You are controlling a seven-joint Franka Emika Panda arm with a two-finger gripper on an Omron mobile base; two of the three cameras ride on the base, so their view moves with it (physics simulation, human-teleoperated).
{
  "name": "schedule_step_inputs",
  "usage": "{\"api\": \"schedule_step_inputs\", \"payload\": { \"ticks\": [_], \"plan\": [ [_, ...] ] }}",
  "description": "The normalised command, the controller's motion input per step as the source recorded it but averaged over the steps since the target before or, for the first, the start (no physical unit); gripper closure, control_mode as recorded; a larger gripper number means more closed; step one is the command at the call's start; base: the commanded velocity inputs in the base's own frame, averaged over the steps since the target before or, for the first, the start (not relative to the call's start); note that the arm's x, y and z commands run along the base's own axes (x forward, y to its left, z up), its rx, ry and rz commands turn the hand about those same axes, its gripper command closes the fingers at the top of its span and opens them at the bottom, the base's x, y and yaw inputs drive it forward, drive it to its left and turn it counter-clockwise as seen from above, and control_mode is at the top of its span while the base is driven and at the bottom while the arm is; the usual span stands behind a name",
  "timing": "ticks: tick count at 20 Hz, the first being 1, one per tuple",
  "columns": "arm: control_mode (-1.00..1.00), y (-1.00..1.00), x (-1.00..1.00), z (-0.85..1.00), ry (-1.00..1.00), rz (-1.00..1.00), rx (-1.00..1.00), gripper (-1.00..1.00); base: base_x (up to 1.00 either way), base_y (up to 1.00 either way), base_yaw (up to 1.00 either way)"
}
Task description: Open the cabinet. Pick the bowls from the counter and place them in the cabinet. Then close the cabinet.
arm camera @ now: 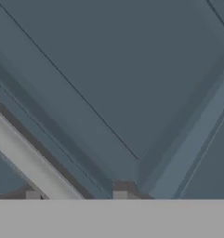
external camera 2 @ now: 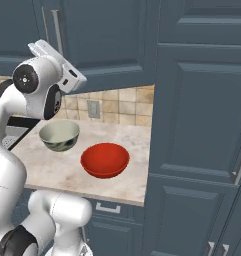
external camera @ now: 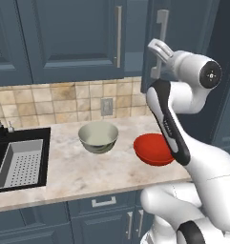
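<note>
Nearest: lower cupboards and drawers with short silver handles, under the front edge of the surface.

Surface: beige marbled stone, black sink set into its left end, a perforated grey tray inside the sink.

Red bowl: glossy, shallow, upright on the surface toward its right side, partly behind the arm in the left base view; seen whole in the right base view, near the front edge beside the tall dark panel.

Cream-white bowl: deeper, upright, to the left of the red bowl and slightly further back, apart from it; pale greenish inside, faint dark markings on the outer wall.

Behind the bowls: tan tiled backsplash with a grey wall socket.

Above: cabinet, dark blue-grey, panelled. Left door flat and shut, long vertical bar handle near its right edge. Right door standing a little off the cabinet front, its own bar handle just beside the raised wrist.

Claw: raised to cabinet height, at the right door's handle; in the hand view, two small dark tips at the bottom edge, silver bar running diagonally between them, door panel close behind. Tips set moderately apart, one on each side of the bar; contact with the bar not discernible, so grip cannot be told.
</note>
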Motion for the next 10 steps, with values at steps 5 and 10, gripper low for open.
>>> {"api": "schedule_step_inputs", "payload": {
  "ticks": [5,10],
  "plan": [
    [-1.0,-1.0,-0.35,-0.01,0.14,0.0,0.18,1.0,0.0,0.0,0.0],
    [-1.0,-1.0,-0.02,-0.3,0.02,0.0,0.24,1.0,0.0,0.0,0.0]
  ]
}}
